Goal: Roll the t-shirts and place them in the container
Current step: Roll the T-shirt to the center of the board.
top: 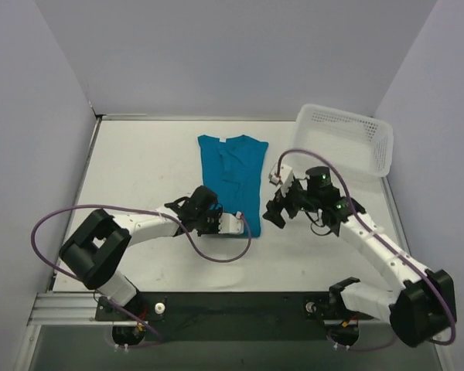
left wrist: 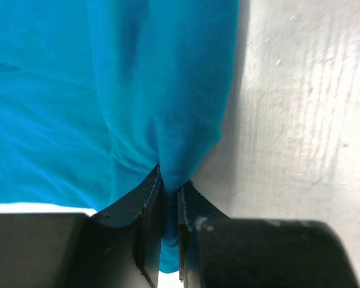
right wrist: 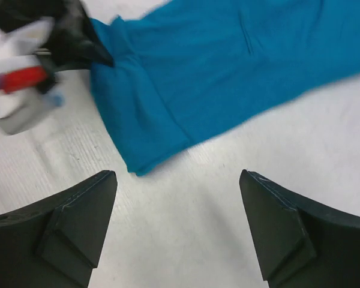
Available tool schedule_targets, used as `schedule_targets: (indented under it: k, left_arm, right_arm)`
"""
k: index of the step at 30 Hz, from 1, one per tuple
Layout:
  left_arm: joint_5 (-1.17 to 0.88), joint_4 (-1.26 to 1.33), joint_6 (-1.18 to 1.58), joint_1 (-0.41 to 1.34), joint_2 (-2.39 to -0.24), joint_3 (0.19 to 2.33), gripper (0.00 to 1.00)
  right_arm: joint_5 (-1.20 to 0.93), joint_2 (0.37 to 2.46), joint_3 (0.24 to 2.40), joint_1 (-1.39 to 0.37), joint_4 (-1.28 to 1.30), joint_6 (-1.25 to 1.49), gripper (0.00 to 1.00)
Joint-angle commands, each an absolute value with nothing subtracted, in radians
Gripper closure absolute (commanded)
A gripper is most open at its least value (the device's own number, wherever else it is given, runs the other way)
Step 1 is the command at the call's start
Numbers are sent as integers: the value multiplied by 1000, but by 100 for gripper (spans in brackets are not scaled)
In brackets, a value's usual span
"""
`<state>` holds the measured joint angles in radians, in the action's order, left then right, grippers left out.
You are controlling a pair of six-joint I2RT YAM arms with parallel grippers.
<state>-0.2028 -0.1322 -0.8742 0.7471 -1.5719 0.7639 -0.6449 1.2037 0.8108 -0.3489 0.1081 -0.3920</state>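
Note:
The teal-blue t-shirt [top: 233, 174] lies folded into a long strip on the white table, collar at the far end. My left gripper [top: 216, 218] is at the strip's near left corner. The left wrist view shows it shut on the t-shirt [left wrist: 156, 90], with a bunched fold of cloth squeezed between the two black fingers [left wrist: 149, 222]. To the right of the strip's near end hovers my right gripper [top: 276, 211]. In its own wrist view the right gripper [right wrist: 177, 180] stands wide open over bare table, just short of the near corner of the t-shirt [right wrist: 216, 66]. It holds nothing.
A white mesh basket [top: 348, 139] stands at the table's far right corner. Grey walls close off the left, back and right sides. The left gripper [right wrist: 78, 36], with its white body and cables, shows in the right wrist view at the shirt's edge.

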Motion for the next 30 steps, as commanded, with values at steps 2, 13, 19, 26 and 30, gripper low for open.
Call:
schedule_targets:
  k: [2,13,19,26,30]
  left_arm:
    - [-377,-349,-856,712,-1641,900,100]
    - [-543,-538,-850,623,-1721,1055,100]
    - [-581,-572,-838,607,-1738,1086,100]
    - [-620,-624,-827,595,-1772,1147,100]
    - [-660,-686,-821,572,-1815,1212,100]
  right_arm:
    - [-480,1078,621,-537,-140,-574,21]
    - [-520,1178,514,-673,-330,-716,18]
    - [-574,1291,526,-689,-422,-729,17]
    - [-612,1393,540,-696,-491,-753,16]
    - [-635,1431,545,-696,-505,-773,16]
